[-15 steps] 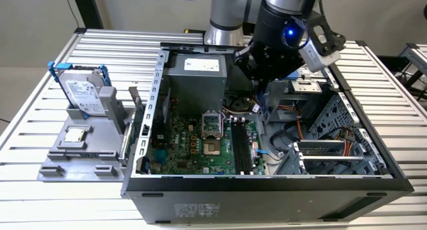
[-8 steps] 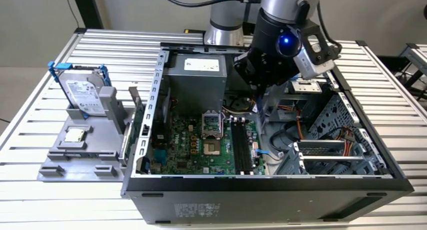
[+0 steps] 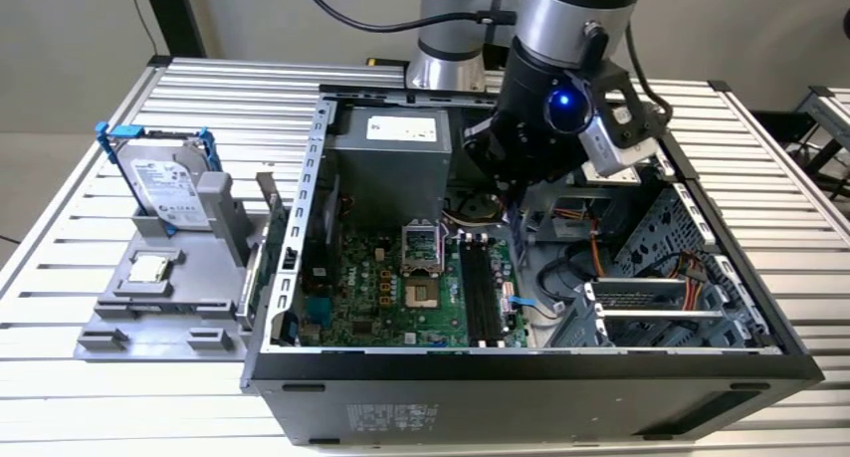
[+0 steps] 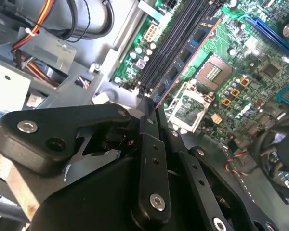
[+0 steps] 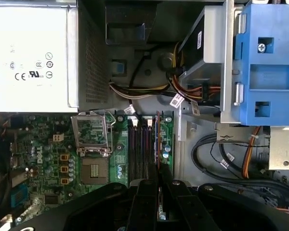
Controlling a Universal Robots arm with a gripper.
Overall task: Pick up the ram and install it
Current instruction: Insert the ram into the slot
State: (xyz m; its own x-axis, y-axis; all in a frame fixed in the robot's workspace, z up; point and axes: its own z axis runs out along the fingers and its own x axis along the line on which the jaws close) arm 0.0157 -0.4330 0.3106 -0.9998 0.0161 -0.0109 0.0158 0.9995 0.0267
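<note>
The ram [image 4: 185, 57] is a thin dark stick with a row of chips. It is seen edge-on in the first wrist view and from its chip side in the second, and my gripper [image 4: 149, 109] is shut on one end of it. The stick [image 5: 158, 142] runs parallel to the black memory slots [image 5: 139, 144] of the motherboard [image 5: 48, 159], over their side nearest the drive cage. I cannot tell whether it touches a slot. In the exterior view my gripper [image 3: 525, 193] hangs inside the open computer case [image 3: 531, 362], above the far end of the slots [image 3: 485, 288].
A grey power supply [image 3: 385, 148] and cable bundles [image 5: 149, 91] lie close behind the gripper. A blue drive cage [image 5: 269, 62] stands beside it. The open CPU socket [image 5: 91, 137] is near the slots. Outside the case, a grey stand holds a hard drive [image 3: 166, 183] and a CPU chip [image 3: 149, 268].
</note>
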